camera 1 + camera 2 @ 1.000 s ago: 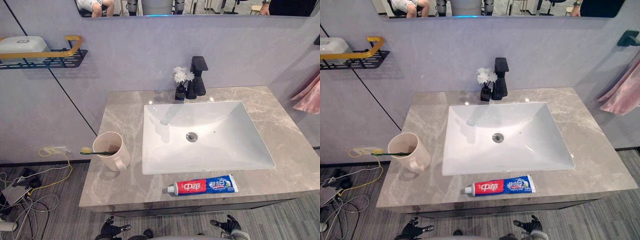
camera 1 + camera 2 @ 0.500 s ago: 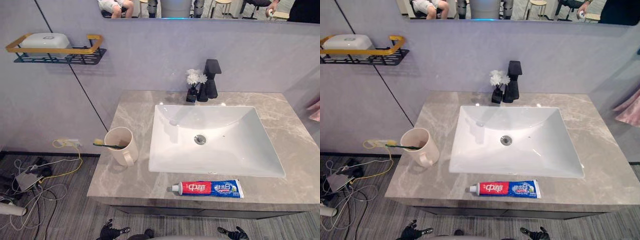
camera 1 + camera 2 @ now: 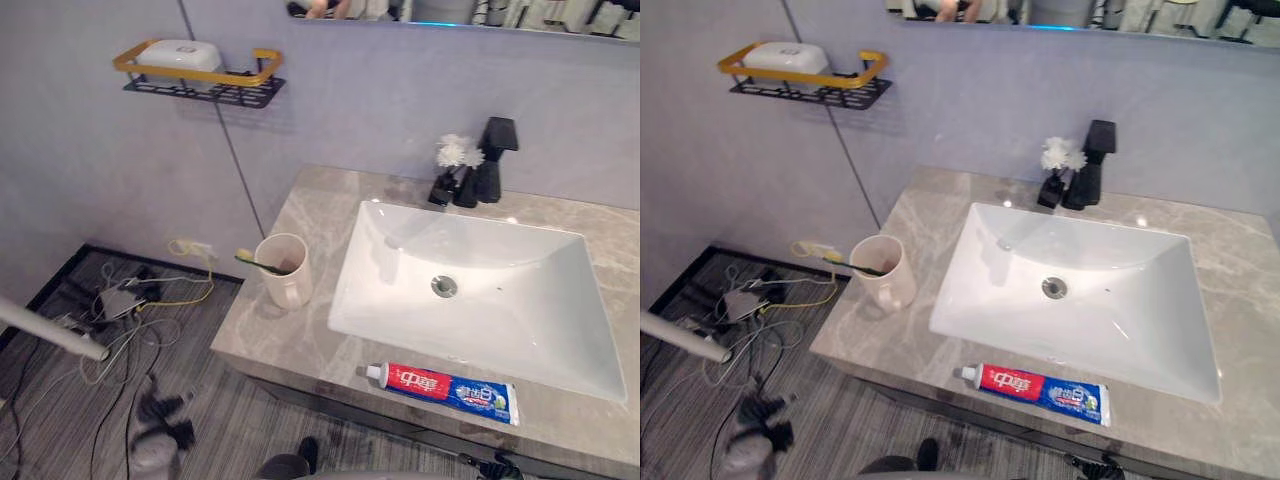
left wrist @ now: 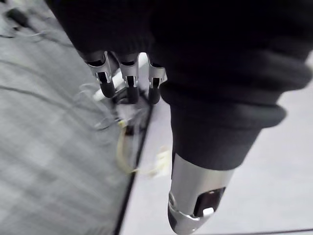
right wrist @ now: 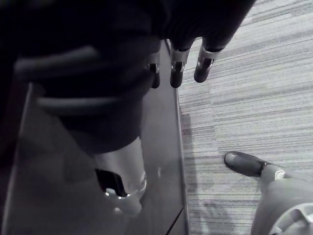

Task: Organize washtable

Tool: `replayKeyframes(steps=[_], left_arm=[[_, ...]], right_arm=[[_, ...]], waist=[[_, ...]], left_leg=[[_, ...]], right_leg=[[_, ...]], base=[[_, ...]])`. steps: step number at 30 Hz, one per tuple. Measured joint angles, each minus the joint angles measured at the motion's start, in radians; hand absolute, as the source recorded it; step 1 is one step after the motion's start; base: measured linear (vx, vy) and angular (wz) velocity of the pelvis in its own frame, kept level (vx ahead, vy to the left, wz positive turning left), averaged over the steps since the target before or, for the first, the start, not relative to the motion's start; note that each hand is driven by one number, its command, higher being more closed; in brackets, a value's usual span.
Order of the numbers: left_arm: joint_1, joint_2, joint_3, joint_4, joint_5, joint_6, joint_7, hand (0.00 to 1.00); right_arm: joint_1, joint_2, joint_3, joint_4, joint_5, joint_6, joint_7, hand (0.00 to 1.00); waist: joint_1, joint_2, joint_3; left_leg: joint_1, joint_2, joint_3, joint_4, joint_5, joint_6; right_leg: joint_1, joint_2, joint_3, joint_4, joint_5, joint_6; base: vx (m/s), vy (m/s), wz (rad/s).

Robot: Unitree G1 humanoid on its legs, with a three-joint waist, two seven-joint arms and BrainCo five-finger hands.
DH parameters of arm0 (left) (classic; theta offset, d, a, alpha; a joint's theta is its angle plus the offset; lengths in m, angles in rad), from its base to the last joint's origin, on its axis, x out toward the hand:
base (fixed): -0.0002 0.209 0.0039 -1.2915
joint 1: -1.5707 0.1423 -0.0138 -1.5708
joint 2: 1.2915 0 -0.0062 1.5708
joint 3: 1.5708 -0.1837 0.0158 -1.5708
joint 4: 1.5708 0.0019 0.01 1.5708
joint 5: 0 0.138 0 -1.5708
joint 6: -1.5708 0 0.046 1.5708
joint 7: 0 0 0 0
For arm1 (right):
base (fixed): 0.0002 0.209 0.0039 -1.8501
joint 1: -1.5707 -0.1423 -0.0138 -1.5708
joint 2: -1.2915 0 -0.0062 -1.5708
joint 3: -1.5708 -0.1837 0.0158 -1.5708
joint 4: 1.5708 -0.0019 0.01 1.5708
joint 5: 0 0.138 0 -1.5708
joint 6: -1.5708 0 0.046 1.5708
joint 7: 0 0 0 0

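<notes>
The white sink point(image 3: 520, 300) is sunk into the grey marble washtable point(image 3: 290, 340) and takes up most of its width. The beige cup point(image 3: 283, 270) stands upright left of the sink, just beside its left rim but not touching it, handle facing front. A toothbrush point(image 3: 262, 263) lies across the cup's mouth with its head jutting out, away from the sink. The toothpaste tube point(image 3: 445, 388) lies flat in the narrow strip between the sink's front rim and the washtable's front edge. It runs parallel to both, cap at the left end, and sits close to the drop. Behind the sink's back rim stands the black faucet point(image 3: 493, 160), with a small black vase of white flowers point(image 3: 452, 165) just to its left. There is bare stone left of the sink around the cup, at the corner behind and left of the sink, and in a band right of the sink. High on the wall, well left of the sink, a black shelf with a yellow rail point(image 3: 200, 82) carries a white soap box point(image 3: 180, 52). Loose cables point(image 3: 140, 300) lie on the floor down to the left of the sink. The left hand point(image 4: 128, 83) hangs over the striped floor well left of the sink and below it, fingers straight, thumb apart, empty. The right hand point(image 5: 176, 66) hangs below the sink's front, beside the dark cabinet face, fingers likewise loose and spread, empty.
</notes>
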Motion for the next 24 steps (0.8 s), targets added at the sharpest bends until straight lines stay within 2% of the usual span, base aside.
replayKeyframes(steps=[6, 10, 13, 15, 20, 22, 24], left_arm=[[-0.006, 0.000, 0.047, -0.434, 0.087, -0.014, 0.074, 0.00], [-0.010, 0.003, 0.027, -0.664, 0.115, -0.067, 0.095, 0.00], [-0.011, 0.043, -0.064, -0.856, 0.117, -0.119, 0.094, 0.00], [-0.011, 0.076, -0.127, -0.925, 0.133, -0.143, 0.080, 0.00], [-0.022, 0.163, -0.338, -1.036, 0.221, -0.162, 0.024, 0.00], [-0.056, 0.200, -0.412, -1.041, 0.234, -0.168, -0.022, 0.00], [-0.080, 0.217, -0.465, -1.049, 0.235, -0.168, -0.052, 0.00]], right_arm=[[0.031, 0.007, 0.009, -0.007, -0.007, -0.003, 0.016, 0.00], [0.039, 0.005, 0.021, -0.007, -0.006, -0.005, 0.027, 0.00], [0.042, 0.005, 0.031, -0.003, -0.006, -0.008, 0.044, 0.00], [0.041, 0.002, 0.054, 0.003, -0.006, -0.012, 0.046, 0.00], [0.032, -0.001, 0.110, 0.005, -0.006, -0.024, 0.047, 0.00], [0.019, -0.003, 0.134, 0.012, -0.006, -0.027, 0.049, 0.00], [0.016, -0.007, 0.151, 0.012, -0.006, -0.029, 0.055, 0.00]], waist=[[0.025, 0.005, -0.002], [0.029, 0.007, -0.006], [0.026, 0.008, -0.015], [0.022, 0.008, -0.020], [-0.008, 0.007, -0.023], [-0.023, 0.006, -0.024], [-0.023, 0.006, -0.024]], left_leg=[[-0.014, 0.001, -0.035, 0.017, -0.001, -0.001], [-0.029, -0.002, -0.045, 0.038, -0.001, -0.001], [-0.036, -0.002, -0.050, 0.046, -0.001, -0.001], [-0.036, -0.002, -0.053, 0.046, -0.001, -0.001], [-0.043, -0.002, -0.060, 0.053, 0.000, -0.001], [-0.052, 0.000, -0.062, 0.062, -0.001, -0.002], [-0.056, 0.004, -0.059, 0.063, -0.001, -0.002]], right_leg=[[0.001, 0.002, -0.029, 0.026, -0.017, 0.002], [0.001, 0.003, -0.039, 0.027, -0.017, 0.002], [0.000, 0.003, -0.046, 0.027, -0.017, 0.002], [0.001, 0.004, -0.046, 0.027, -0.017, 0.002], [0.000, 0.008, -0.050, 0.027, -0.017, 0.002], [-0.004, 0.013, -0.050, 0.024, -0.016, 0.000], [-0.011, 0.016, -0.045, 0.022, -0.014, -0.002]], base=[[-0.03, -0.008, 0.16], [-0.01, 0.000, 0.09], [0.00, 0.000, 0.05], [0.00, 0.000, 0.00], [0.00, 0.000, 0.02], [-0.01, -0.001, 0.02], [-0.01, -0.001, -0.07]])
